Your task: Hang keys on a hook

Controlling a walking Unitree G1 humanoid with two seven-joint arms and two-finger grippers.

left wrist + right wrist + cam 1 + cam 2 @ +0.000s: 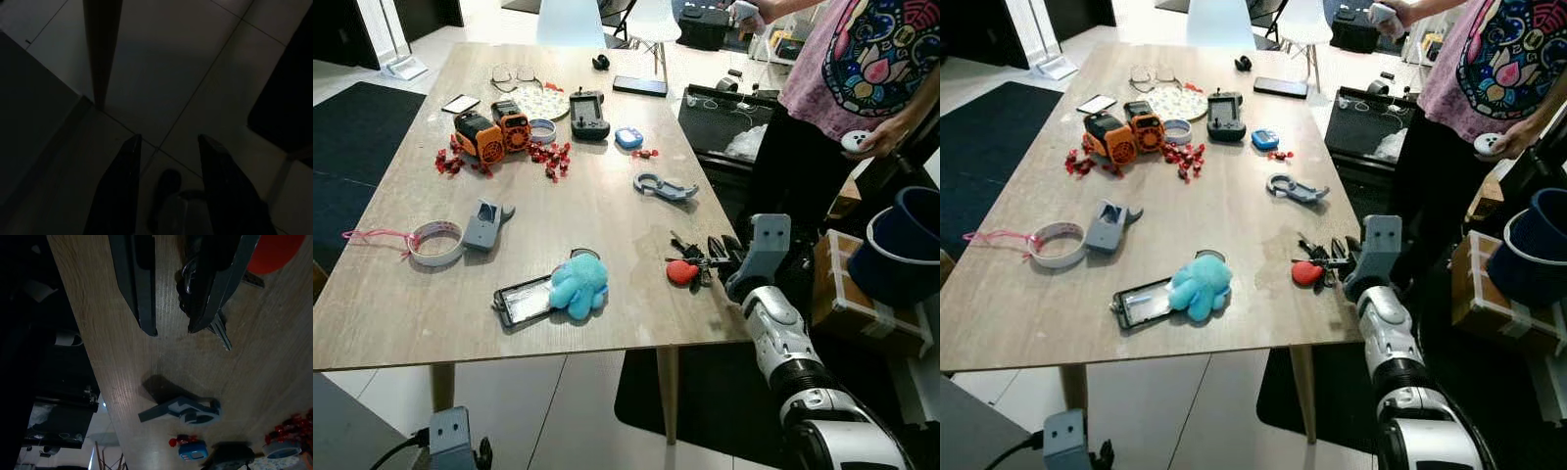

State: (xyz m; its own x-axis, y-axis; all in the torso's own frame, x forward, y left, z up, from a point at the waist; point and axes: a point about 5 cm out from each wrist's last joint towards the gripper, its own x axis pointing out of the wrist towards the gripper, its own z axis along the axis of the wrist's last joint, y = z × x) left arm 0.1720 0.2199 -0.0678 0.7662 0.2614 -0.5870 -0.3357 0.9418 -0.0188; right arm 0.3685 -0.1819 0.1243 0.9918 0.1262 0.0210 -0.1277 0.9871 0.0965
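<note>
Keys lie by the table's right edge, bunch reaching toward our right gripper, whose 2 fingers stand apart, 1 lying over them, left arm idle.

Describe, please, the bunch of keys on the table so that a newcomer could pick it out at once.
On the wooden table, look near the right-hand edge, toward the near corner, where the right gripper reaches in. The keys lie there beside its fingers: dark metal keys on a ring with a round red fob, the largest red thing on that side, well right of the blue plush toy.
</note>
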